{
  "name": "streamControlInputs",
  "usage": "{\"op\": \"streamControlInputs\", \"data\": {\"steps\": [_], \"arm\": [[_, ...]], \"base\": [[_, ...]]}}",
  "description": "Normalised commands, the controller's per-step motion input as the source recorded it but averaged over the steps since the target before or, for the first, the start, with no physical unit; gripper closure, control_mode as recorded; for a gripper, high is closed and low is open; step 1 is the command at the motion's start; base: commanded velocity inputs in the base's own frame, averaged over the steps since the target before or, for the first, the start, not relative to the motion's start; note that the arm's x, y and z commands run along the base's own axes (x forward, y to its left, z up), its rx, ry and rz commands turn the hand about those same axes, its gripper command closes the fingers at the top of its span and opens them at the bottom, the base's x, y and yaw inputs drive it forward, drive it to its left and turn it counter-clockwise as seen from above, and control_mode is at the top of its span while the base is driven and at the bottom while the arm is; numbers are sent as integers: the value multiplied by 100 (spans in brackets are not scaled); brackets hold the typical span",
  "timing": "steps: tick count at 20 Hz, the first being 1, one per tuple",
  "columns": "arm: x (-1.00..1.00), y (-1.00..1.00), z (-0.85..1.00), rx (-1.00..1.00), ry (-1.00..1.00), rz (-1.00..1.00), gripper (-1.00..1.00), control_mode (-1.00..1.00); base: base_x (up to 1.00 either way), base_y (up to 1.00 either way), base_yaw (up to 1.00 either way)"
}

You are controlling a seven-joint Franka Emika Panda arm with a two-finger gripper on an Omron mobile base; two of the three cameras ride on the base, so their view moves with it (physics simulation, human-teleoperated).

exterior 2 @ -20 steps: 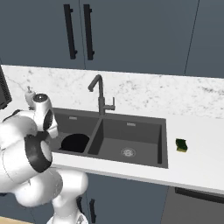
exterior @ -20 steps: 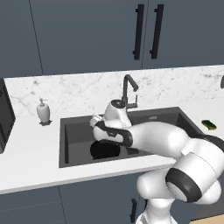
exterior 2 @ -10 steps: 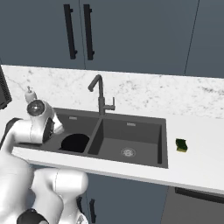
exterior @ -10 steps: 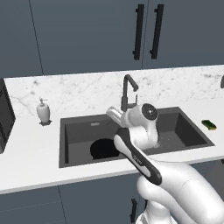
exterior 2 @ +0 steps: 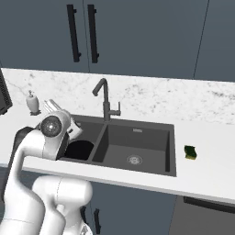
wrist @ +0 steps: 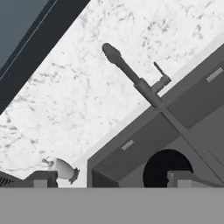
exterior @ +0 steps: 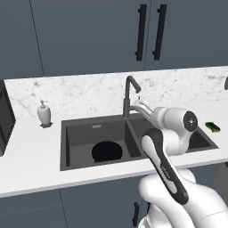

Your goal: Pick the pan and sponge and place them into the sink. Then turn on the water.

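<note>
Pan [exterior: 107, 151] lies flat on the floor of the left basin of the sink [exterior: 71, 147] in the left base view, so that half of the carrying looks done. Sponge [exterior: 213, 127] sits on the white marble table [exterior: 26, 147] well to the right of the sink, untouched. The faucet [exterior: 129, 95] stands behind the divider with no water running. The tool [exterior: 139, 106] is up high in front of the sink, holding nothing as far as I can tell.

From the right base view, the pan [exterior 2: 79, 150] shows dark in the left basin, the right basin has a bare metal drain [exterior 2: 134, 159], and the sponge [exterior 2: 190, 152] rests on the table just right of the sink [exterior 2: 170, 151]. A white soap dispenser [exterior 2: 31, 102] stands far left. Dark blue cabinets with black handles [exterior 2: 83, 33] hang above.

In the hand view, the tool [wrist: 107, 180] stands wide apart and empty, looking down at the pan [wrist: 165, 167], the faucet [wrist: 131, 75] and the dispenser [wrist: 63, 169]. Left to do: sponge, then water.
</note>
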Motion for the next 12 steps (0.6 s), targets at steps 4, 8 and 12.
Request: {"op": "streamControlInputs", "data": {"steps": [4, 8, 12], "arm": [[-38, -85, 52, -10, -1, 0, -100, -100], [-35, -92, 44, -9, 0, 0, -100, -100], [-30, -100, 36, -8, 2, 0, -100, -100]], "base": [[0, 0, 0], [0, 0, 0], [0, 0, 0]]}}
